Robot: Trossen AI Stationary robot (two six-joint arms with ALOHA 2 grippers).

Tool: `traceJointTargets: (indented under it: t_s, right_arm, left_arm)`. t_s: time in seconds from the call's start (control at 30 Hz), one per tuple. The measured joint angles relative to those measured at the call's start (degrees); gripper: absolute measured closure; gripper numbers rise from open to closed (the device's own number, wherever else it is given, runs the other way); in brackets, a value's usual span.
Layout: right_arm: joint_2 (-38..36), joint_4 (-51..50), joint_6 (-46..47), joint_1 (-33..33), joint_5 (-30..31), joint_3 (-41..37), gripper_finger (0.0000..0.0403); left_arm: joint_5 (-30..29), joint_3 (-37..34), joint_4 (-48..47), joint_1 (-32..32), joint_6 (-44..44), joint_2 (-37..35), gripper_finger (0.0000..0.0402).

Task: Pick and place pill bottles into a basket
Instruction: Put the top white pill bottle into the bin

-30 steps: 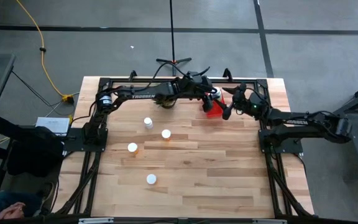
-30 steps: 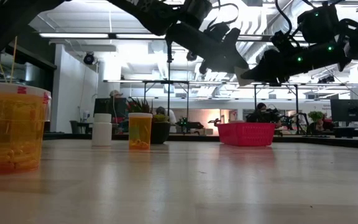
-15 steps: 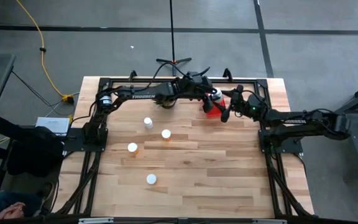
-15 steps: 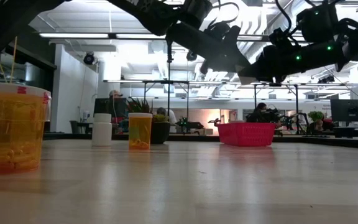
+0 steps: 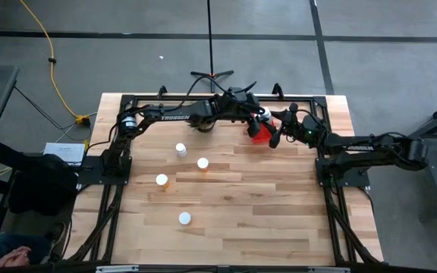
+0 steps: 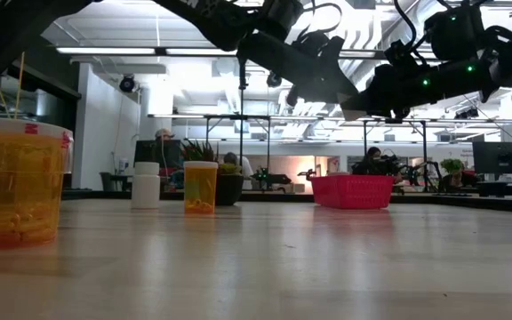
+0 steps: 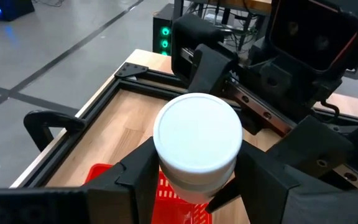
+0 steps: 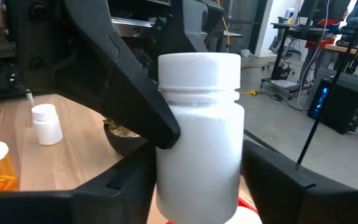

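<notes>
A white pill bottle (image 8: 201, 124) with a white cap (image 7: 197, 134) stands upright in the air above the red basket (image 5: 258, 133) at the table's far edge. My left gripper (image 7: 194, 186) reaches it from the table's left and is shut on it. My right gripper (image 8: 197, 186) comes from the right, and its fingers have closed against the same bottle. Several other pill bottles stand on the table, among them one (image 5: 180, 149) left of centre and one (image 5: 184, 218) nearer the front. My left gripper pinches the bottle's body just under the cap (image 7: 182, 186) between its two fingers (image 7: 138, 174), coming nearly level from the table's left. The bottle stands upright, lifted clear above the basket. My right gripper has the lower body (image 8: 166, 180) between its two fingers (image 8: 272, 177), coming level from the table's right. Its fingers lie against the bottle's sides, below the left gripper's finger (image 8: 148, 118).
A dark bowl (image 8: 120, 134) stands on the table left of the basket. An orange-bodied bottle (image 6: 200, 187) and a white one (image 6: 146, 185) stand mid-table; a large orange one (image 6: 16, 182) is close to the low camera. The black frame (image 5: 120, 163) borders the table.
My right gripper has drawn its fingers together around the white bottle, which my left gripper keeps still above the basket. Neither arm has shifted noticeably.
</notes>
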Motion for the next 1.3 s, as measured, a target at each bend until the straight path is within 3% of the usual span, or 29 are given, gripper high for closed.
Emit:
traceJointTargets:
  t_s: [0.27,0.57,0.87,1.3]
  right_arm:
    - [0.0,-0.4,3.0,0.0,-0.3,0.0,0.0251]
    - [0.0,-3.3,5.5,-0.2,4.2,0.0,0.0249]
    - [1.6,-8.3,7.3,-0.2,3.9,0.0,0.0249]
    - [18.0,9.6,12.6,-0.1,2.2,-0.1,0.0253]
  left_arm:
    - [0.7,0.0,-0.1,0.0,-1.4,0.0,0.016]
    - [0.8,0.0,-1.1,0.1,-1.6,0.0,0.0077]
    - [-0.9,0.0,-8.6,0.6,-1.6,-2.1,0.006]
    - [-1.9,0.0,-17.3,1.6,-1.6,-3.8,0.006]
